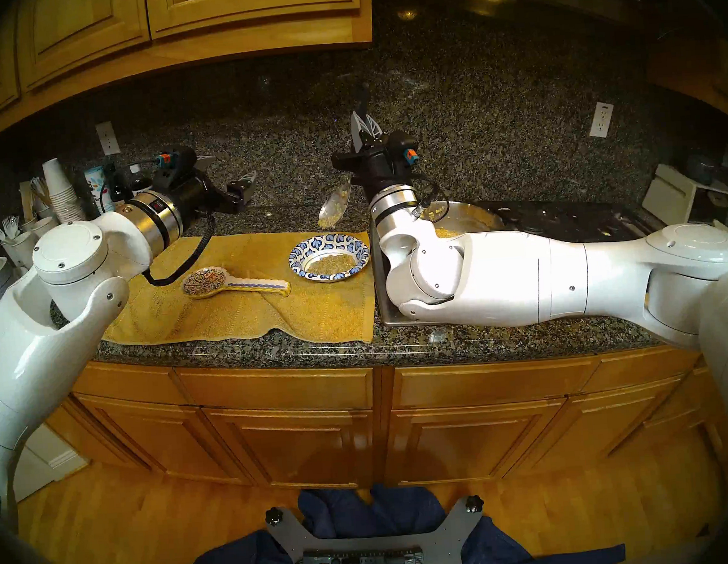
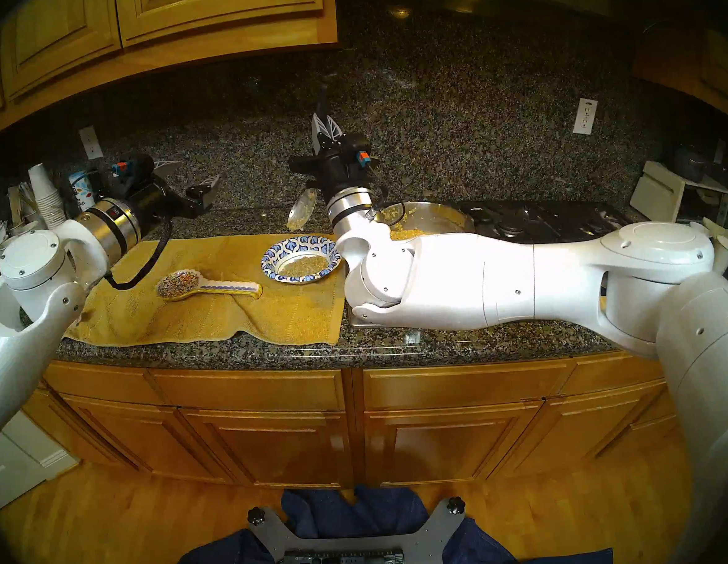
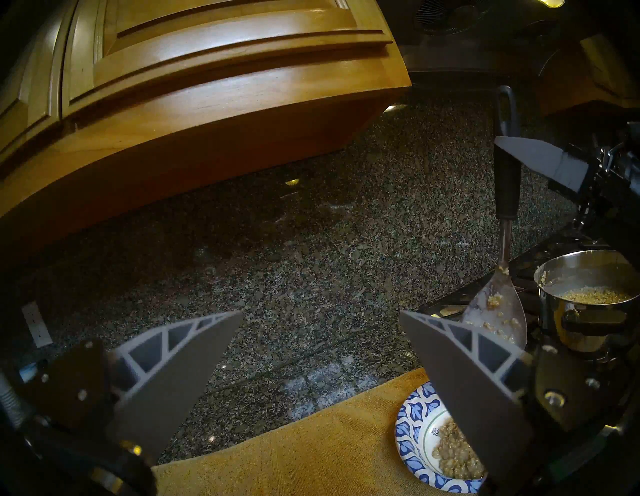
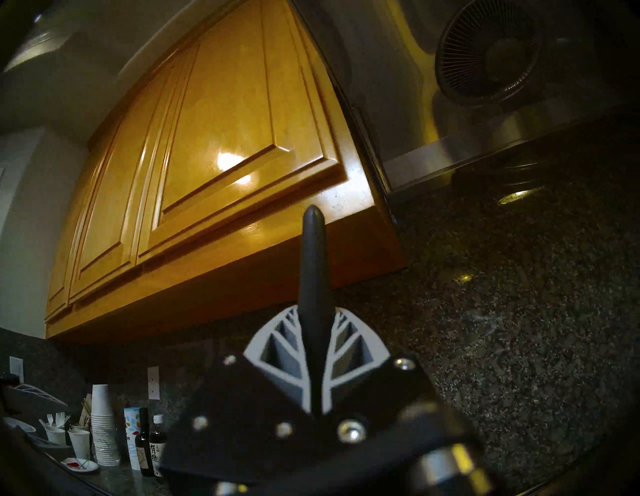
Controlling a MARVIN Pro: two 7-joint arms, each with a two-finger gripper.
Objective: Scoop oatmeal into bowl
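Blue cloth point(image 1: 353, 521) lies at the bottom centre of the head view beside the robot's base plate. Higher up, on a yellow towel point(image 1: 243, 300) covering the tabletop point(image 1: 315, 351), sits the bowl point(image 1: 329, 257), centre frame, with oatmeal point(image 1: 330, 264) in its white middle. Just above it hangs a spoon point(image 1: 334, 208), bowl end down and to the left, long axis running up and to the right to the right gripper point(image 1: 364, 126), whose fingers are clamped on the black handle. The left gripper point(image 1: 230, 170), upper left, is spread wide and holds nothing. A painted spoon rest point(image 1: 233, 284) lies left of the bowl.

From the left wrist, the bowl point(image 3: 412, 440) shows at lower right, part hidden by a finger; small print inside it is unreadable. A steel pot point(image 3: 588, 301) at right holds more oatmeal.

From the right wrist, the handle point(image 4: 313, 277) stands upright between closed fingers; a bottle point(image 4: 157, 450) at lower left bears characters too small to read.
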